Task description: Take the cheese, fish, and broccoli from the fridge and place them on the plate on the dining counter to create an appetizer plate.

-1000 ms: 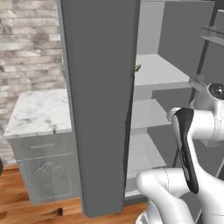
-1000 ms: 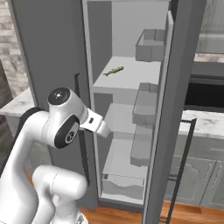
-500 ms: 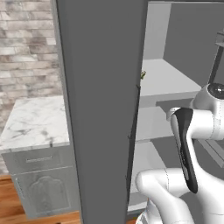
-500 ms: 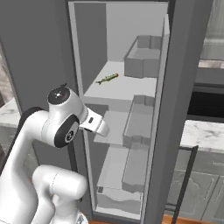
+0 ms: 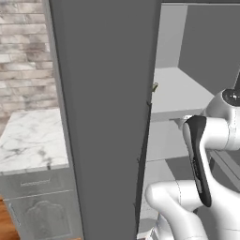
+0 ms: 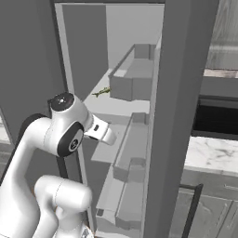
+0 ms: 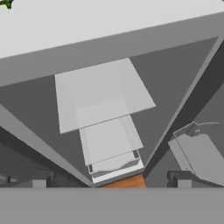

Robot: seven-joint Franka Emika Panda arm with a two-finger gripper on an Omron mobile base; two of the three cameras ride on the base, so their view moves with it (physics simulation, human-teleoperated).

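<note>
Fish (image 6: 101, 92) on fridge (image 6: 181, 93) shelf

The base has driven closer to the fridge (image 6: 183, 93), so both base views have shifted: its open door edge and pale shelves now loom larger. The fish (image 6: 101, 92) on the upper shelf sits nearer in the right base view. The marble wall counter (image 5: 28, 140) has slid further left and lower.
</note>
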